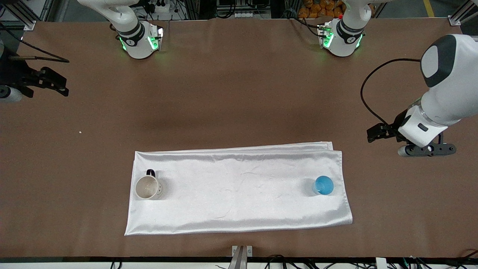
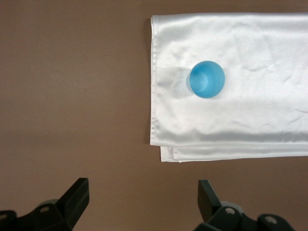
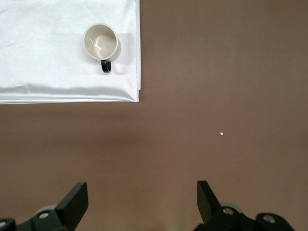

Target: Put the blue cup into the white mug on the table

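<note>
On cloth (image 1: pixel 239 186), blue cup (image 1: pixel 323 185), white mug (image 1: pixel 148 186).

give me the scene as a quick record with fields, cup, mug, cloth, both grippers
blue cup: upright on the white cloth, toward the left arm's end
white mug: upright, empty, on the cloth toward the right arm's end
table: brown, under the cloth
left gripper: open, over bare table, holding nothing
right gripper: open, over bare table, holding nothing
task state: cup not yet in mug

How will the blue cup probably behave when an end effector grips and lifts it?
The blue cup looks like thin translucent plastic, so it is probably light and may flex. It has no handle and stands on smooth white cloth, so it might slide or tip.
</note>
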